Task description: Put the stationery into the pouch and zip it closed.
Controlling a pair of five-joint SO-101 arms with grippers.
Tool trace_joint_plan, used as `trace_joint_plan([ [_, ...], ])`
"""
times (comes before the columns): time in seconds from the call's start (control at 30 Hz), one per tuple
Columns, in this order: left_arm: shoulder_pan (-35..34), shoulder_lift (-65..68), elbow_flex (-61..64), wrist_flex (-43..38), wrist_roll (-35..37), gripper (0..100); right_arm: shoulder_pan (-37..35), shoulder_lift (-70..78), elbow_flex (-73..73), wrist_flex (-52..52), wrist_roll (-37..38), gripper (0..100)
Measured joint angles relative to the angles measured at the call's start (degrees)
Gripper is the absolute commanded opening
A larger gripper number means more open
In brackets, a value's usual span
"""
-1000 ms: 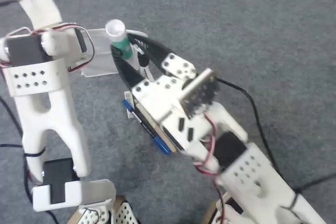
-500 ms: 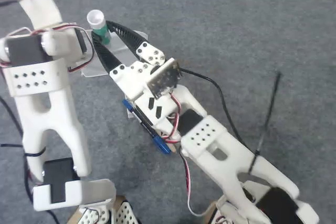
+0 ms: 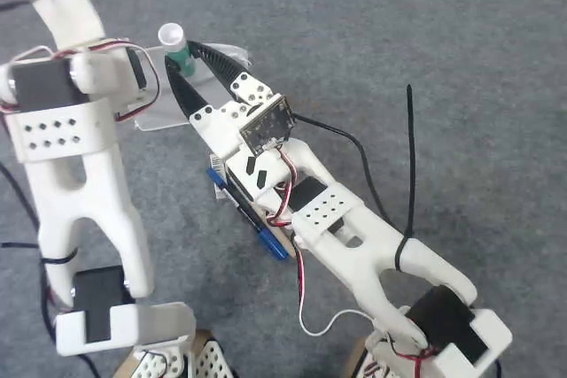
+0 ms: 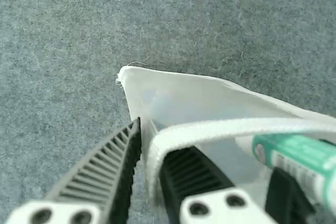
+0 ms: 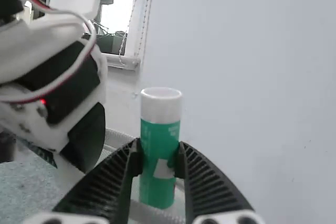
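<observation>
Both grippers are engaged: my left gripper pinches the pouch rim at far left, holding it open, my right gripper clamps the glue stick upright over that mouth, so I judge insertion underway, needing a lowering and release.

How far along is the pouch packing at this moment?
Done: the left gripper pinches the pouch by its rim, holding the mouth open. In hand: the right gripper clamps the glue stick upright at the pouch mouth, not yet released. Left: drop it in, fetch at least the blue pen lying on the table under the right arm, then zip the pouch shut.
</observation>
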Motion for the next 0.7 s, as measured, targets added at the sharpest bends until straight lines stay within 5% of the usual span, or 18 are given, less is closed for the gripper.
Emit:
trace_joint_plan([
  [0.17, 0.0, 0.1, 0.0, 0.0, 0.0, 1, 0.0, 0.1, 0.0, 4.0, 0.0, 16.9],
  [0.7, 0.0, 0.1, 0.1, 0.0, 0.0, 1, 0.1, -16.0, 0.0, 26.1, 0.0, 12.0],
])
